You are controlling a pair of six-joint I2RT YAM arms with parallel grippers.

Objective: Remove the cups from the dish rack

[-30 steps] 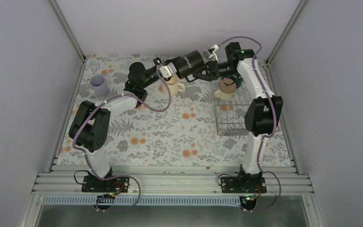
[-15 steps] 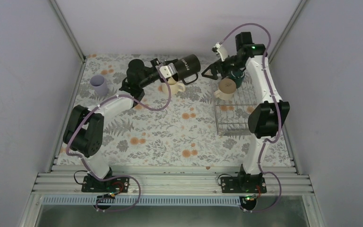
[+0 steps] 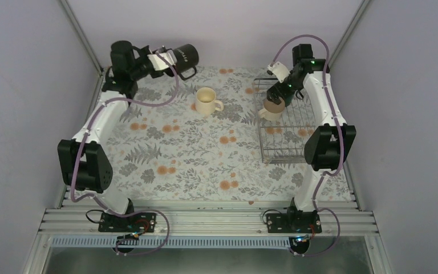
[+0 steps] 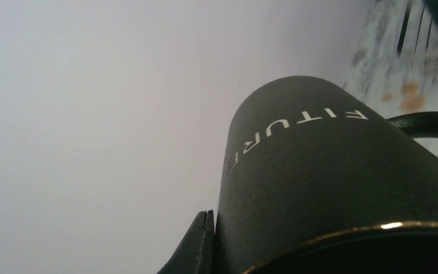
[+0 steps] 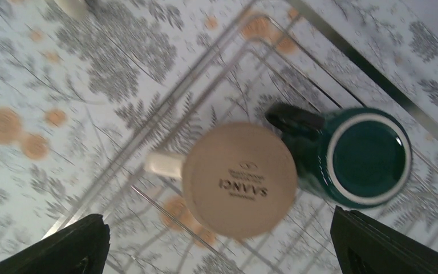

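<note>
Overhead and wrist views of a two-arm station during unloading. The left hand (image 3: 170, 57) is raised above the far left corner of the flower-printed bench (image 3: 177, 154) and pinches a tall matte black mug (image 3: 186, 55) lettered FITURE. The mug is held on its side in the air, its base towards the right and its handle on the near side. In the left wrist view one dark finger (image 4: 197, 245) lies flat against the mug's outer wall (the opposite finger is out of sight). A cream handled mug (image 3: 206, 100) stands upright on the bench near the far middle, mouth up and handle to the right, well apart from the rack. The rectangular dish rack of thin silver wire (image 3: 282, 142) sits on the right side of the bench. At its far end a second cream handled mug (image 5: 239, 180) rests upside down, its base upward and marked SAANCI. Close against it a dark green handled mug (image 5: 365, 157) also rests upside down, its handle turned towards the cream one. The right hand (image 3: 276, 95) hovers above these two mugs with its fingers (image 5: 68, 251) spread wide and holding nothing. In the right wrist view the fingers stand to either side of the cream mug, apart from it
</note>
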